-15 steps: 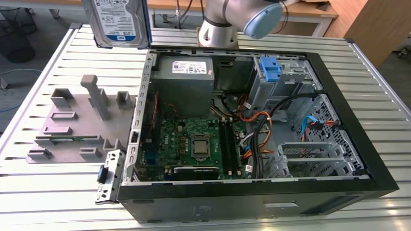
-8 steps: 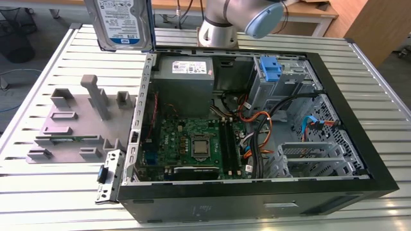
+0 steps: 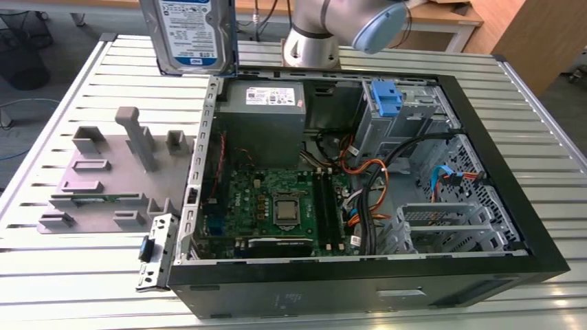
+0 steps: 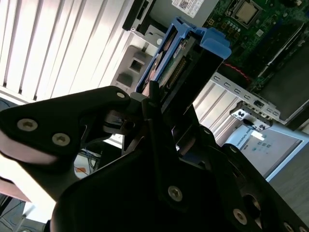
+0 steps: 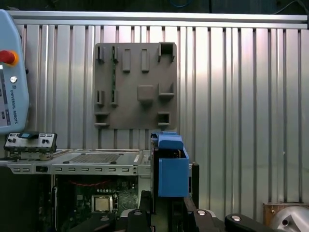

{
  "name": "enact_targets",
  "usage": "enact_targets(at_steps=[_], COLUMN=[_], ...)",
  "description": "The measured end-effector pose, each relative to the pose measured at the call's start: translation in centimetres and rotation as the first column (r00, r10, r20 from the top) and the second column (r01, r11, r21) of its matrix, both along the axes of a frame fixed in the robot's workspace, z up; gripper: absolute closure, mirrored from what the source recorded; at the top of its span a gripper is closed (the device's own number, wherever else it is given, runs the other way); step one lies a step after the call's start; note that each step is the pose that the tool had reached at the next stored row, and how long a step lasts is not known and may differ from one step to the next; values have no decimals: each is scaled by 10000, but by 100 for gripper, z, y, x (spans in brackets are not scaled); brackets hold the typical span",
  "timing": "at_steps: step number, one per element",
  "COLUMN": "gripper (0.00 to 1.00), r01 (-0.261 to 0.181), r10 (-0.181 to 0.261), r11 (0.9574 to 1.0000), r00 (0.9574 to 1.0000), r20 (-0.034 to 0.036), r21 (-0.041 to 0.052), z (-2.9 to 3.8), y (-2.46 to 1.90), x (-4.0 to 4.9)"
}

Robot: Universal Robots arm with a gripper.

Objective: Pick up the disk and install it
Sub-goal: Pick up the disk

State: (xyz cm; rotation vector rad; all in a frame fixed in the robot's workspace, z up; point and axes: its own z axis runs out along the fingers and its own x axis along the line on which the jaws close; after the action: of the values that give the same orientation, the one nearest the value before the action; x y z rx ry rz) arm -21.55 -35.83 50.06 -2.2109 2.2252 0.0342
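The tool [image 4: 169,104] is clamped on the disk [image 4: 186,53]. Its black fingers [image 4: 150,99] are closed on one end, and the blue carrier frame sticks out past them. In the exterior view the disk [image 3: 192,34] hangs upright in the air with its label facing the camera. It is above the tabletop [image 3: 73,261], just outside the far corner of the case [image 3: 321,292] on the exterior view's left, and clear of the case. In the first wrist view the disk [image 5: 171,169] is seen edge-on above the case's rim.

The case lies open on its side on the tabletop. Inside it, the motherboard [image 3: 275,206] covers the floor toward the exterior view's left. The power supply [image 3: 261,103] sits against the case's far wall. Beside it, toward the exterior view's right, a blue latch [image 3: 387,96] stands on a grey drive bay. A perforated metal cage [image 3: 440,227] occupies the case's near corner on that same side, and orange and black cables [image 3: 376,185] run between the cage and the motherboard.

Outside the case, on the exterior view's left, a grey fixture plate [image 3: 110,172] lies on the tabletop. The arm's base [image 3: 312,45] stands beyond the case's far wall.
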Motion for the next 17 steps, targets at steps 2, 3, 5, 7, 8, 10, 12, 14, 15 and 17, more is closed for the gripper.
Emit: enact_targets(at_steps=[2, 3, 5, 7, 8, 10, 12, 14, 15, 17], gripper=[65, 65, 65, 65, 65, 65, 65, 65, 65, 65], r01=[2, 1, 0, 1, 2, 1, 1, 0, 0, 1], r10=[-2, -1, 0, -1, -2, -1, -1, 0, 0, -1], r11=[10000, 10000, 10000, 10000, 10000, 10000, 10000, 10000, 10000, 10000], r00=[10000, 10000, 10000, 10000, 10000, 10000, 10000, 10000, 10000, 10000], r20=[-9, -13, -16, -25, -29, -39, -51, -63, -71, -81], r21=[0, 0, 0, 0, 0, 1, 1, 0, 0, 1], z=[0, 0, 0, 0, 0, -1, -1, -1, 0, -1], y=[-8, -10, -11, -12, -13, -16, -19, -22, -23, -26], x=[79, 110, 147, 195, 223, 287, 362, 442, 484, 566])
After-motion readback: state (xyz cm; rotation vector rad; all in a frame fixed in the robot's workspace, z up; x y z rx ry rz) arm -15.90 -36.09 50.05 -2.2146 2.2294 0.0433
